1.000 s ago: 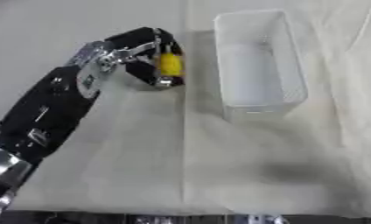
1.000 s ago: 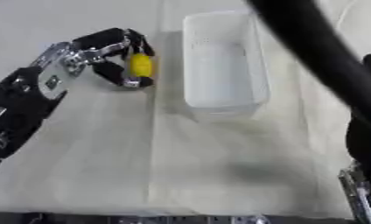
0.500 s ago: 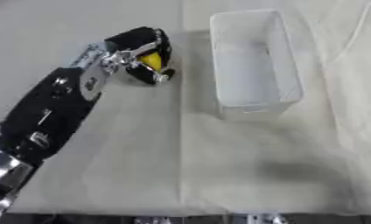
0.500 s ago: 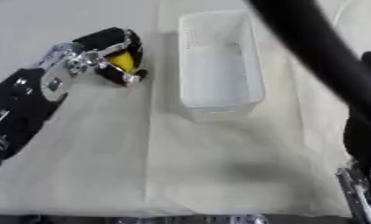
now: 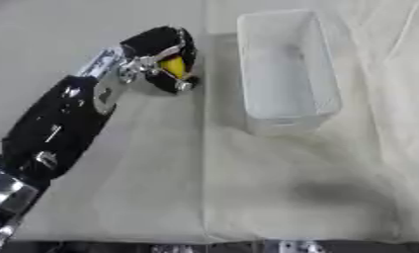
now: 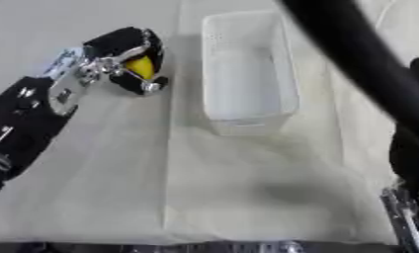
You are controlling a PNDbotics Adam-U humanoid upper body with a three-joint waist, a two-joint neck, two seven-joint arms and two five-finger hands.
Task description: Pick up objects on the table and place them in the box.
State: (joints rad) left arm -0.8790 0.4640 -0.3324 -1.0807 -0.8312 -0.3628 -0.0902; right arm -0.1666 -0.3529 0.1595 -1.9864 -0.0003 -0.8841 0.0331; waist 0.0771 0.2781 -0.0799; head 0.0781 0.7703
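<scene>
Left hand [image 5: 157, 59] lifted yellow object [image 5: 172, 66]; cloth-covered table [image 5: 273, 197].

The left hand [image 5: 157, 58] at ten o'clock has black fingers [image 5: 165, 38] and silver metal links. Its forearm [image 5: 57, 126] is a wide black shell dotted with small silver screws. At three o'clock a thick black arm [image 6: 360, 64] crosses the right eye view.

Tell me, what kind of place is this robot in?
Probably a robot practice table, not a home: a plain cream cloth-covered table, one white plastic rectangular box, and the left robot hand curled round a small yellow object.
</scene>
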